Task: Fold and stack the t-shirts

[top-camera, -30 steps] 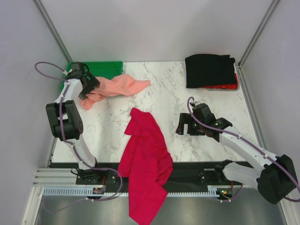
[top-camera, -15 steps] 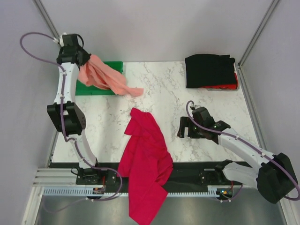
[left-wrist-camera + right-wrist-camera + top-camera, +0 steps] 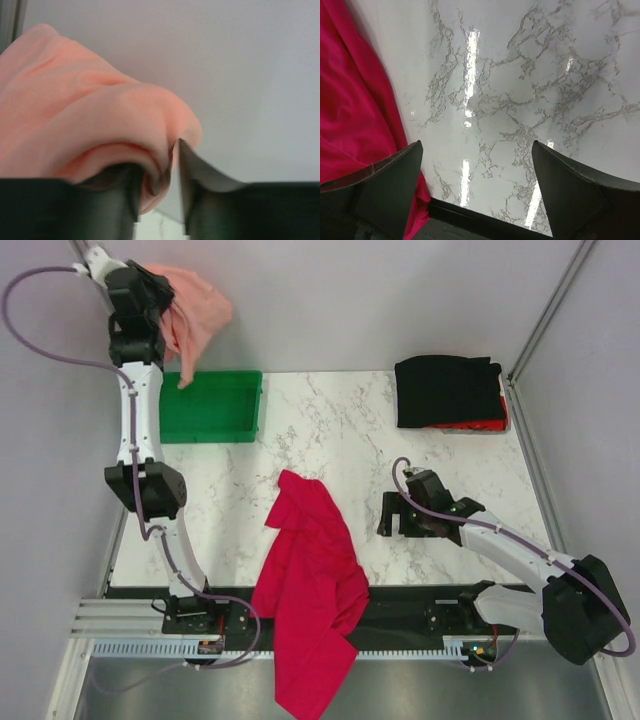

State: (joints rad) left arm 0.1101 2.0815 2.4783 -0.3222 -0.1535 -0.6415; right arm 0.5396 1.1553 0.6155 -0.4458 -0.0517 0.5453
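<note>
The left gripper (image 3: 152, 298) is raised high at the far left corner, jaws nearly closed and pinching a fold of the salmon-pink t-shirt (image 3: 196, 312). In the left wrist view the cloth (image 3: 85, 125) bulges above and to the left of the fingers (image 3: 210, 200), and a tuck of it fills the narrow gap between them. The shirt hangs bunched against the back wall, and seen from above its lowest corner overlaps the far rim of the green tray (image 3: 215, 408).

The right gripper (image 3: 396, 514) sits low over the marble table (image 3: 330, 430), jaws spread wide and holding nothing. In its wrist view the gripper (image 3: 476, 150) frames bare marble, and the crimson-red t-shirt (image 3: 355, 100) lies just beside its left finger.

A second ago the pink shirt lay on the table against the tray with the left gripper down at it. Half a second ago it was partly lifted with its tail trailing on the marble. Now all of it is off the table. The right arm has barely shifted, and the crimson shirt lies as before.

The crimson-red t-shirt (image 3: 310, 590) is crumpled at the centre and spills over the table's near edge. The folded black t-shirt (image 3: 445, 390) rests on a folded red cloth (image 3: 482, 425) in the far right corner, close to the wall. Open marble runs between the tray, the crimson shirt and that stack.
</note>
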